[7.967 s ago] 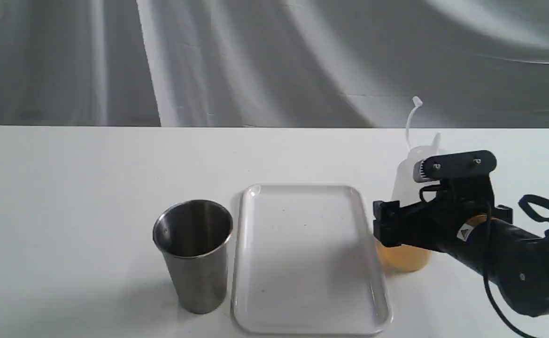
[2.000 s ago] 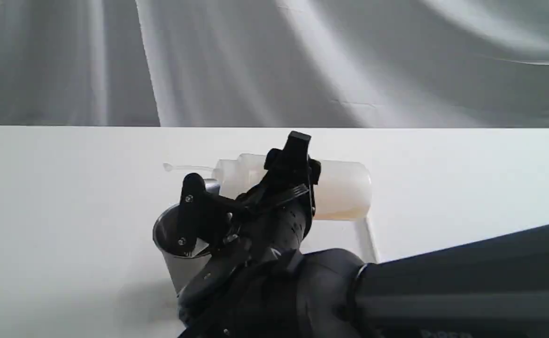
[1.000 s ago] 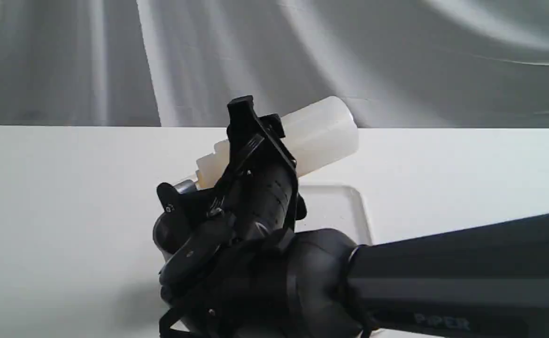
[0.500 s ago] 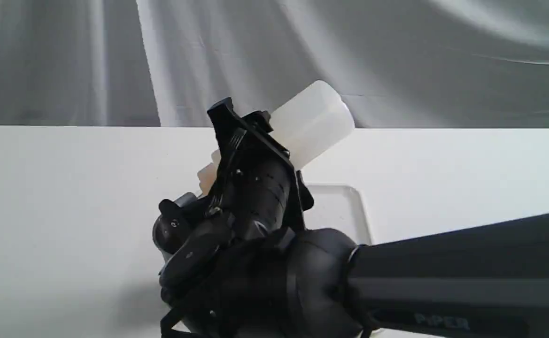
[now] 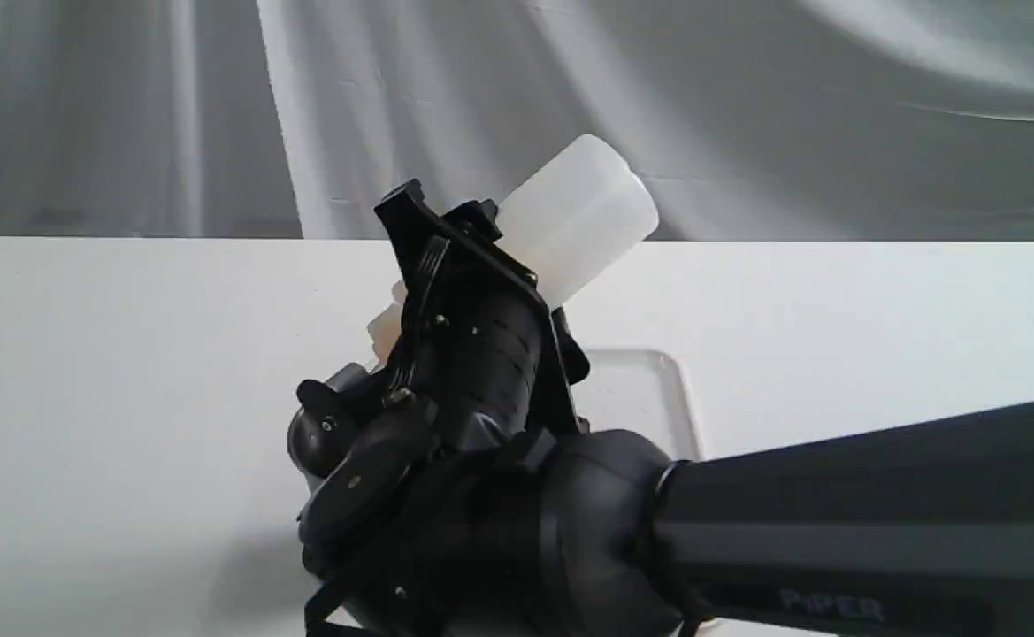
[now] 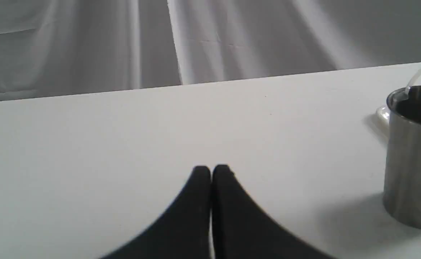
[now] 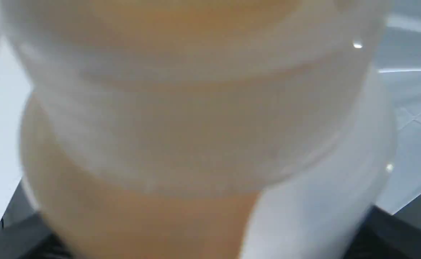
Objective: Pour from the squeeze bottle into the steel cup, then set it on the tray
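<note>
My right gripper (image 5: 450, 232) is shut on the squeeze bottle (image 5: 580, 212), which is tipped steeply with its base up to the right and its neck pointing down to the left. Up close in the right wrist view, the squeeze bottle (image 7: 181, 151) shows amber liquid inside. The steel cup (image 6: 413, 158) stands upright; the bottle's thin cap strap (image 6: 417, 76) reaches down to its rim. In the exterior view the right arm hides most of the cup. The white tray (image 5: 649, 389) lies behind the arm. My left gripper (image 6: 210, 172) rests shut and empty, left of the cup.
The thick black right arm (image 5: 835, 531) crosses the lower right of the exterior view and covers most of the tray. A grey draped cloth (image 5: 746, 106) hangs behind the white table (image 5: 127, 354).
Over the last second the right gripper has tipped the bottle steeper, its base rising and its neck staying at about the same height. Eight seconds ago the bottle stood upright right of the tray.
</note>
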You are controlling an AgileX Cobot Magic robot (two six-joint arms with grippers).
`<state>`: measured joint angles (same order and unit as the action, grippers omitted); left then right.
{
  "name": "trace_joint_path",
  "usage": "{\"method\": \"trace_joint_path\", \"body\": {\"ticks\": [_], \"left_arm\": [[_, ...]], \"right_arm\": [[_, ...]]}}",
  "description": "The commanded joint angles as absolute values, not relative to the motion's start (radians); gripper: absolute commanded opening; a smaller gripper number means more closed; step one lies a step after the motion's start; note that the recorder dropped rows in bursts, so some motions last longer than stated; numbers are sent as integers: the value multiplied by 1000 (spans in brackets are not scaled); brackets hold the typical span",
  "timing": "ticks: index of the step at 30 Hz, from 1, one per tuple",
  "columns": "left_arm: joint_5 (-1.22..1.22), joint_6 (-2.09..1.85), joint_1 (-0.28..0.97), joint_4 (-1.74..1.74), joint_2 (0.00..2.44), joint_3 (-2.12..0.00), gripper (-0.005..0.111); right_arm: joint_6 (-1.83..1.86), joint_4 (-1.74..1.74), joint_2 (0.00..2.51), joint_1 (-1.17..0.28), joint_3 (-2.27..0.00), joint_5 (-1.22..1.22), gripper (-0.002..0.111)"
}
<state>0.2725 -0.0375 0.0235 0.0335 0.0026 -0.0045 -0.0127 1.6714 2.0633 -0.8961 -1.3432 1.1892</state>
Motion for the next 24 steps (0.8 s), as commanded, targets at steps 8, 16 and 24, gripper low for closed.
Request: {"method": "trace_joint_path", "body": {"ticks": [8, 16, 24], "left_arm": [[266, -35, 22, 33, 0, 0, 0], [266, -35, 22, 33, 0, 0, 0], [266, -34, 22, 33, 0, 0, 0]], "right_arm": [[0, 1720, 2050, -898, -1351, 1221, 20], [29, 1736, 2050, -898, -1351, 1221, 20], [29, 1744, 2050, -898, -1351, 1221, 20]]}}
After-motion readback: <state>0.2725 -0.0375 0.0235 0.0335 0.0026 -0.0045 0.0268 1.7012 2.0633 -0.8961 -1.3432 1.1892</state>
